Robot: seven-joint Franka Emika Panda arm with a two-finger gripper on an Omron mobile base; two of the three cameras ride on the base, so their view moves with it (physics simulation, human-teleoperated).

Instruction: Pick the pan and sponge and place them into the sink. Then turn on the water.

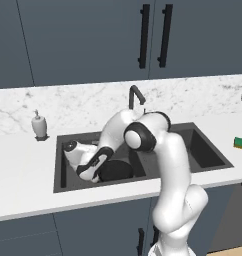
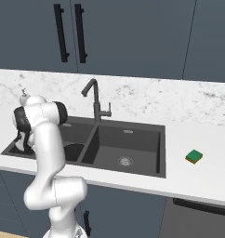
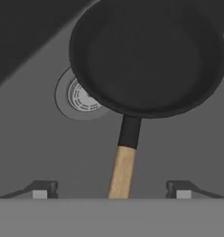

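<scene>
The black pan point(image 3: 148, 55) lies flat on the floor of the sink's left basin and covers part of a round silver drain point(image 3: 77, 98). Its wooden handle point(image 3: 122, 169) points at my gripper point(image 3: 111, 190), which is open; the handle runs between the fingertips point(image 3: 44, 190) with clear gaps on both sides. From the base the pan point(image 1: 117, 170) shows beside my lowered gripper point(image 1: 96, 176) inside the dark sink point(image 1: 203, 150). The green sponge point(image 1: 239, 143) rests on the counter right of the sink. No water runs from the gooseneck faucet point(image 1: 135, 97).
A white soap dispenser point(image 1: 39, 125) stands on the counter left of the sink. The right basin point(image 2: 128, 137) holds just its drain point(image 2: 125, 161). The sponge point(image 2: 194, 156) has open white counter around it. Dark cabinets hang above the marble backsplash.
</scene>
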